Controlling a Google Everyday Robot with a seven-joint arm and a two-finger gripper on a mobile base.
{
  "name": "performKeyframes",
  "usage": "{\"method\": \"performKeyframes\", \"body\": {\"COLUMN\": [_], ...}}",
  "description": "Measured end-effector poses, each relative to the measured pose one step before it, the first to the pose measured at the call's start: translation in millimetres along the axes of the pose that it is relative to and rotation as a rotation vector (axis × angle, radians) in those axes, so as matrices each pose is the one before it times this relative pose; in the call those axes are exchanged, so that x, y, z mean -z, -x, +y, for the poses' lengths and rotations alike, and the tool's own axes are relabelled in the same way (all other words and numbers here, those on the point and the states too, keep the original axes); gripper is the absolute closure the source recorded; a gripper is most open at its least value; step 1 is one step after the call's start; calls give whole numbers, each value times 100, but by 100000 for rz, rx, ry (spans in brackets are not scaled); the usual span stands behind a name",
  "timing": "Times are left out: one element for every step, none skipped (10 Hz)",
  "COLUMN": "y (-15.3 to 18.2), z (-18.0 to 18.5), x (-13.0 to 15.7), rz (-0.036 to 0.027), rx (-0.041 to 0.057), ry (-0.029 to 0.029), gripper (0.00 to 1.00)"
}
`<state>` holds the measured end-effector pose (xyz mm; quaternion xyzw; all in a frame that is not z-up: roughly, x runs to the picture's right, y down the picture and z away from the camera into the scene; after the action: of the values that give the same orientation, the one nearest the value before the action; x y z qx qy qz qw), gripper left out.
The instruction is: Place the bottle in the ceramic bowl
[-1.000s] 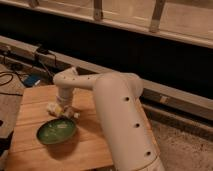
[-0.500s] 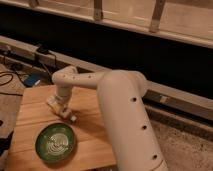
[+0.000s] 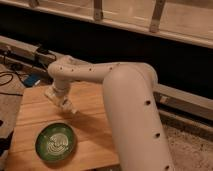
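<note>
Bulky white robot arm (image 3: 125, 95) reached across the pale wooden surface (image 3: 92, 115). Round green glazed ceramic bowl (image 3: 56, 142) sat on the surface, nearer the camera than the gripper (image 3: 62, 102) and apart from it. Gripper hung low over the surface; grasp could not be told. Small white bottle could not be told apart from the gripper.

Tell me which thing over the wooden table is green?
The bowl, round and glossy, lying near the table's front edge. The gripper, farther back over the table, is whitish like the arm.
</note>
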<state>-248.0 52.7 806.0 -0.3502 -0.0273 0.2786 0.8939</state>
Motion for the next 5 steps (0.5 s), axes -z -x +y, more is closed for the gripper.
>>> {"method": "performKeyframes", "body": {"y": [24, -291, -664, -1165, -746], "z": [306, 642, 753, 1142, 1452], "x": [1582, 1542, 1013, 559, -71], "rz": [2509, 3981, 3575, 4847, 3598], "rx": [1334, 1304, 748, -221, 352], "ry": [-681, -181, 233, 271, 636], "gripper": [100, 100, 100, 100, 100]}}
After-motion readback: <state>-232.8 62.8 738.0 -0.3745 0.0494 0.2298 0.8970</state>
